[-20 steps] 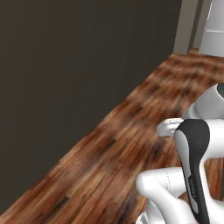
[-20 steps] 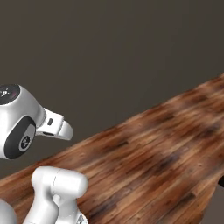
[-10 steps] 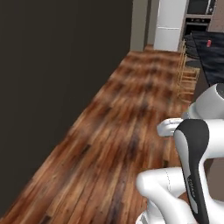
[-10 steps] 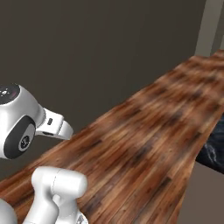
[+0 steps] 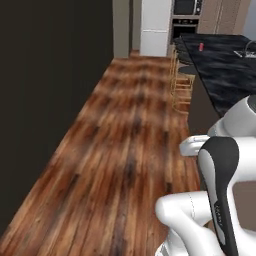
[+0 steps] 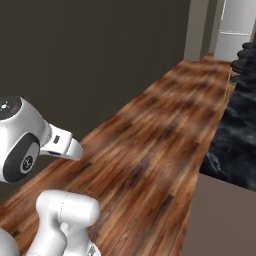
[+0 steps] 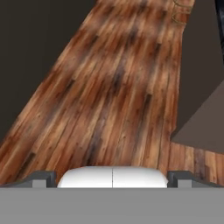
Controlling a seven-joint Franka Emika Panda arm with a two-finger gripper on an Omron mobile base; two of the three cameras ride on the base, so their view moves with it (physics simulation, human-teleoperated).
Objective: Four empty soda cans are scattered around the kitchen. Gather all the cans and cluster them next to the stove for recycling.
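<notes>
A small red soda can [image 5: 201, 46] stands far off on the black counter [image 5: 225, 75] at the upper right of the left base view. The stove is out of view. In the hand view my gripper [image 7: 112, 176] is open, its two dark fingertips [image 7: 41, 178] set wide apart with nothing between them, and it looks down along the wooden floor [image 7: 109, 87]. The arm is folded close to the base.
A dark wall [image 5: 45, 100] runs along the left of the wooden floor. The black counter's side panel [image 6: 220, 215] borders the floor on the right, with wooden stools [image 5: 181, 80] against it. A white fridge [image 5: 156, 25] and a wall oven [image 5: 185, 15] stand at the far end.
The whole picture has shifted as the base moves: the fridge, stools, black counter and red can have come into view. The arm keeps its pose and the gripper stays open.
</notes>
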